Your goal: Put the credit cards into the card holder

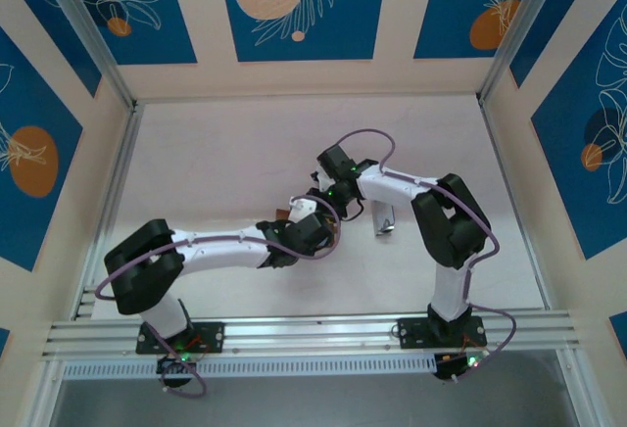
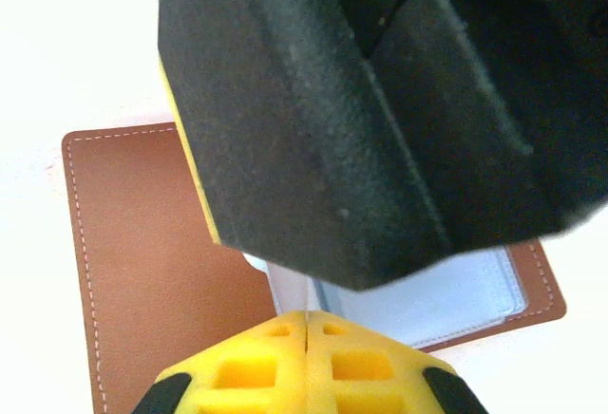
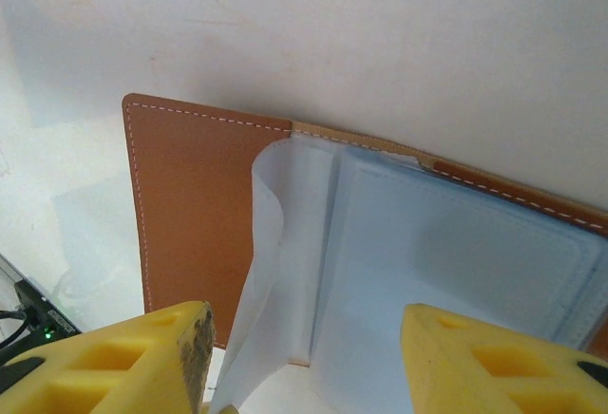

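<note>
Down on the pale table (image 1: pixel 216 153), watching the left arm (image 1: pixel 216 243) and the right arm (image 1: pixel 402 187) crowding nose to nose near the middle, right over the card holder (image 2: pixel 133 243). Lying open and flat there, reddish-brown cover spread out, white stitching round the edge, with a clear sleeve (image 3: pixel 271 243) curling up off the spine. Judging it light and floppy, likely sliding on that smooth top unless pinned by the cover; better taking hold at a sleeve's free edge than at the leather. Reckoning the plastic thin, limp and slick, wanting to fall shut on release. Spotting a metal stand, by the look of it, small and silvery, just beside the right arm and well apart from the holder. Judging a credit card stiff and thin, awkward to get under, so gripping across the long edges looking safest. Finding the left gripper (image 2: pixel 306 324) pinched fully closed, seemingly nipping a thin pale leaf of sleeve. Finding the right gripper (image 3: pixel 304 338) partly open above the pages, gripping nothing. Noting a black housing (image 2: pixel 380 101) looming close over the holder, hiding much of it and crowding any path for a card.
</note>
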